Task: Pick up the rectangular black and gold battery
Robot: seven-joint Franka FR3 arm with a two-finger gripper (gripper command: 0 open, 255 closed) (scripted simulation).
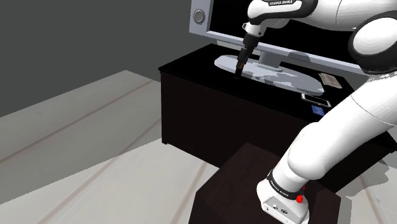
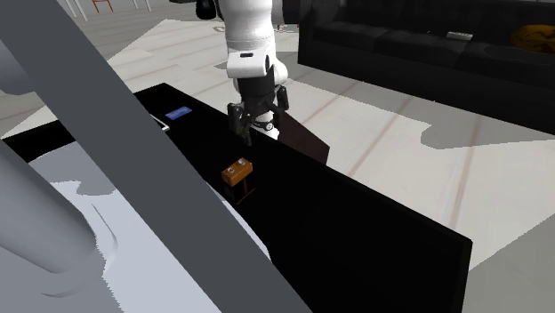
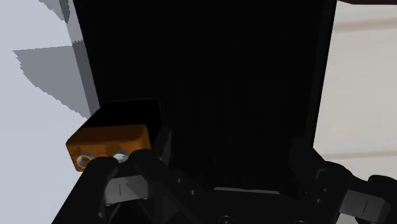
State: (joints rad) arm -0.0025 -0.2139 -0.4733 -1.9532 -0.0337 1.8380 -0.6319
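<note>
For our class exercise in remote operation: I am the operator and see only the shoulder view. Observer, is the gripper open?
Observer: Yes, the wrist view shows the gripper open.
Operator: Is the battery between the fingers?
Observer: No, it sits beside one of them, not between the two.
Operator: How does it stand?
Observer: Upright on the cabinet, terminals up, by the second exterior view.
</note>
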